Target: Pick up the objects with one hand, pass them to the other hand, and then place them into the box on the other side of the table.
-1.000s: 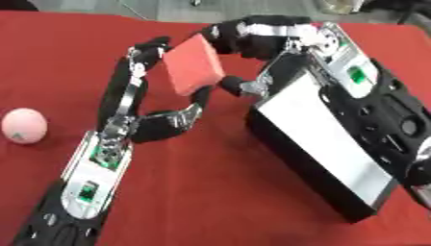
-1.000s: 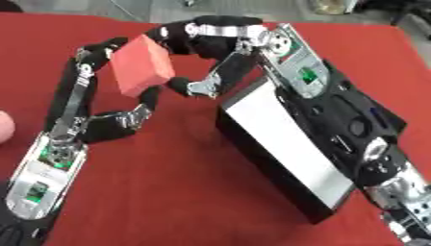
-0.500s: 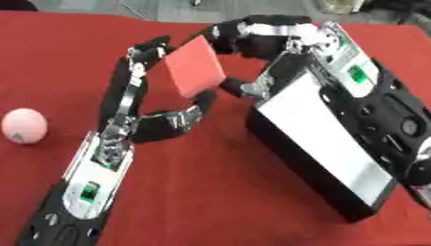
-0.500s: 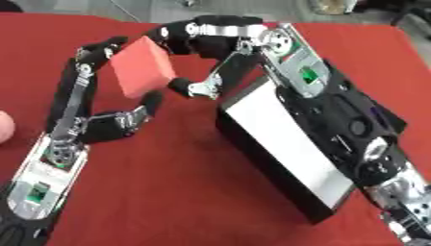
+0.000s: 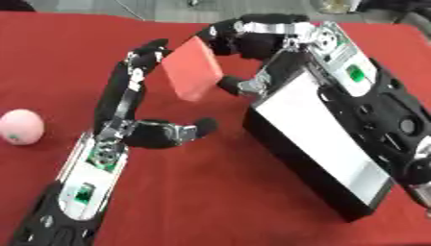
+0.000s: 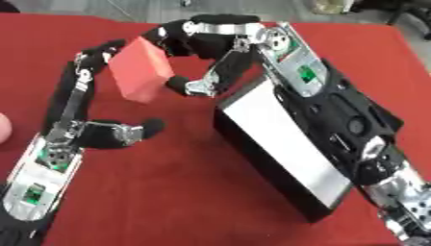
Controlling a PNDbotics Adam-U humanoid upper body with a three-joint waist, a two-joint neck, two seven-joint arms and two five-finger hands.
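Mid-handoff, upper centre: right hand (image 5: 252, 43) pinches red block (image 5: 193, 68) above the worktop (image 5: 210, 192) beside the box (image 5: 320, 144), left hand (image 5: 139, 72) open, fingers bent against block's left side, pink ball (image 5: 20, 126) waiting at left edge.

**Head stereo pair, looking down at red table**

Both views sit in the robot's head, angled steeply down and forward over the red table (image 5: 252, 192), close to the work, arms filling most of each picture. Left eye view is shifted: the pink ball (image 5: 20, 127) shows whole there, but is cut at the left edge in the right eye view. Shared: the black box (image 6: 278, 158), the red block (image 5: 194, 74), both arms. Far table edge runs along the top.
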